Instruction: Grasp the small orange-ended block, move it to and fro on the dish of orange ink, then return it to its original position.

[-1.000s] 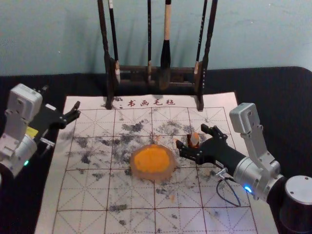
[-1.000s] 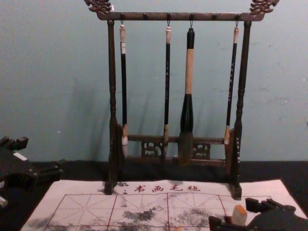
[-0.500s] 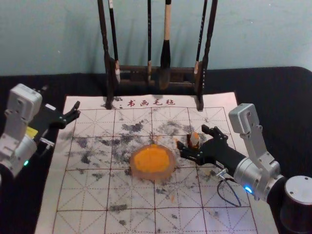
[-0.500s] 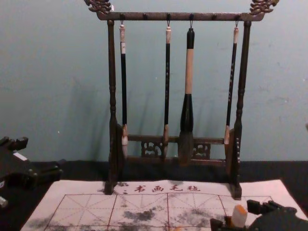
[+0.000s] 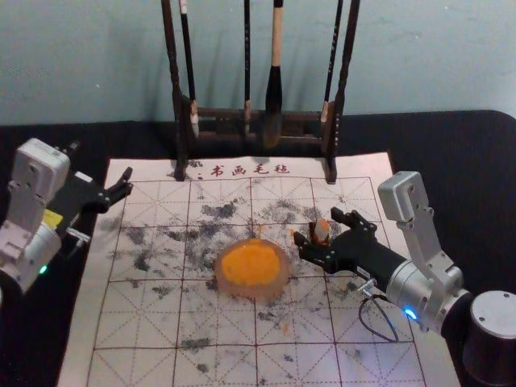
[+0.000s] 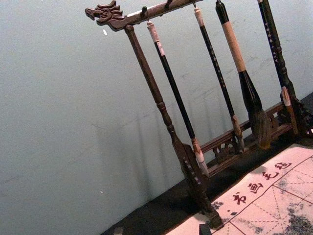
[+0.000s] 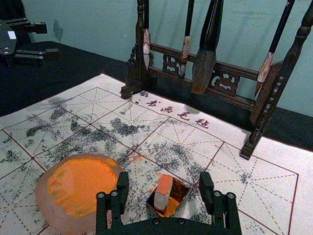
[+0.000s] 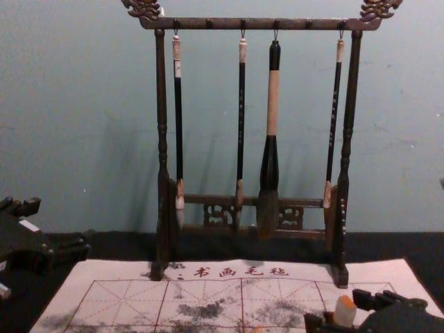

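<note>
My right gripper [image 5: 318,229] is open at the dish's right, its two fingers spread around the small block [image 5: 322,230]. In the right wrist view the block [image 7: 163,192], pale with an orange top, leans in a small dark open holder [image 7: 183,194]; the right gripper [image 7: 164,182] has it between its spread fingers, apart from both. The dish of orange ink [image 5: 251,267] lies on the mat to their left. My left gripper [image 5: 101,165] is parked open by the mat's far left corner; its tips show in the left wrist view, the gripper [image 6: 161,229] holding nothing.
A dark wooden rack [image 5: 222,137] with several hanging brushes stands at the mat's back edge, before a wall. The white gridded mat [image 5: 218,330], smudged with black, lies on a black cloth [image 5: 451,153].
Over the last second my right gripper has just begun to close. The block, the dish and my left gripper look unmoved.
</note>
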Robot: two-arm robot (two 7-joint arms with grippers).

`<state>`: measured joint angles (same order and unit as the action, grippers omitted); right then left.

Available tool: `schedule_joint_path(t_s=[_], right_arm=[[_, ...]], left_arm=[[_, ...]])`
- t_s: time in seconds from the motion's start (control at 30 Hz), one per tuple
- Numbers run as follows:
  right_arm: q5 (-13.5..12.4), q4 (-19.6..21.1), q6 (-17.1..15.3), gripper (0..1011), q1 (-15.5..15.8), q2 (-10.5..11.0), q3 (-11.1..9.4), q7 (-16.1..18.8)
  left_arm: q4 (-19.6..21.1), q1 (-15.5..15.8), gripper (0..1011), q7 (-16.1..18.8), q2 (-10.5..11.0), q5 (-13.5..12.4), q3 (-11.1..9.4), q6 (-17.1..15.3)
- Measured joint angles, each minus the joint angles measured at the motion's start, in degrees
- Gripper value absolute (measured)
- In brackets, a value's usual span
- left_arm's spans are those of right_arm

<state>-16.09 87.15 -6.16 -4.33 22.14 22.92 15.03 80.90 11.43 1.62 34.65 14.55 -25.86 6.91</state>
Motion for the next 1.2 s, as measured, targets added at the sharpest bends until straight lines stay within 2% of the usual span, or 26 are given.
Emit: schedule_joint_path(t_s=[0.2, 0.3, 0.37, 0.4, 0.5, 0.53, 0.57, 0.7, 0.77, 0.87, 1.2], right_arm=[[-0.1, 0.0, 0.02, 786, -0.03, 0.03, 0.04, -0.02], [-0.13, 0.0, 0.03, 663, -0.05, 0.05, 0.06, -0.03], [-0.13, 0.0, 0.04, 622, -0.05, 0.06, 0.07, -0.04], [-0.14, 0.0, 0.04, 563, -0.07, 0.06, 0.07, -0.04], [-0.15, 0.0, 0.05, 482, -0.07, 0.06, 0.08, -0.05], [-0.16, 0.0, 0.06, 482, -0.07, 0.06, 0.08, -0.06], [-0.16, 0.0, 0.06, 419, -0.07, 0.06, 0.08, -0.06], [-0.18, 0.0, 0.06, 277, -0.07, 0.06, 0.08, -0.08], [-0.2, 0.0, 0.07, 243, -0.07, 0.06, 0.08, -0.09], [-0.21, 0.0, 0.06, 134, -0.07, 0.06, 0.08, -0.1], [-0.23, -0.01, 0.07, 116, -0.07, 0.06, 0.08, -0.1]], left_arm=[[0.0, 0.0, 1001, 0.0, 0.0, 0.0, 0.0, 0.0], [0.0, 0.0, 1001, 0.0, 0.0, 0.0, 0.0, 0.0], [0.0, 0.0, 1001, 0.0, 0.0, 0.0, 0.0, 0.0], [0.0, 0.0, 1001, 0.0, 0.0, 0.0, 0.0, 0.0], [0.0, 0.0, 1002, 0.0, 0.0, 0.0, 0.0, 0.0], [0.0, 0.0, 1001, 0.0, 0.0, 0.0, 0.0, 0.0], [0.0, 0.0, 1001, 0.0, 0.0, 0.0, 0.0, 0.0], [0.0, 0.0, 1001, 0.0, 0.0, 0.0, 0.0, 0.0], [0.0, 0.0, 1001, 0.0, 0.0, 0.0, 0.0, 0.0], [0.0, 0.0, 1001, 0.0, 0.0, 0.0, 0.0, 0.0], [0.0, 0.0, 1001, 0.0, 0.0, 0.0, 0.0, 0.0]])
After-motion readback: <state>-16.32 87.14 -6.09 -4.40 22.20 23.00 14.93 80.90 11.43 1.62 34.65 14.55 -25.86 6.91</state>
